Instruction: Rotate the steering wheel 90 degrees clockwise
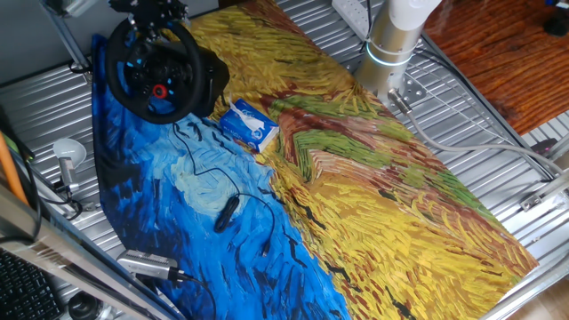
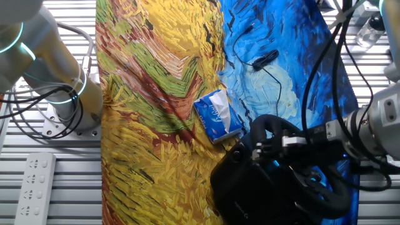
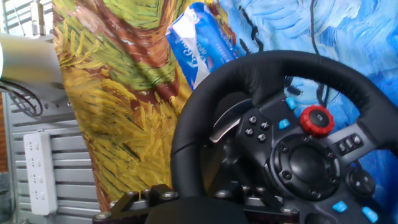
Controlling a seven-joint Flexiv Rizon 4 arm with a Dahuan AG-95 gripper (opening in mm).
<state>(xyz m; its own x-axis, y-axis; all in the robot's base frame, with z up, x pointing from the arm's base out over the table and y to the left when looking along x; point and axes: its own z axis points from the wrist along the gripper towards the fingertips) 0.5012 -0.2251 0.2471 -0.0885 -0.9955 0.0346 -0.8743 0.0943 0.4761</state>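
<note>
1. The arm (image 2: 37, 56) is built of thick, rounded white-grey segments with a smooth finish.
2. Thin glowing cyan rings (image 2: 15, 42) mark its joints; one also circles the base column (image 1: 388, 55).
3. The base column is metallic beige-silver below a white upper section.
4. Black cables (image 2: 25, 119) loop around the base.
5. The gripper (image 2: 281, 147) is black, with a small white block and bundled black cables (image 2: 325, 56) running to the grey wrist (image 2: 375, 125).
</note>
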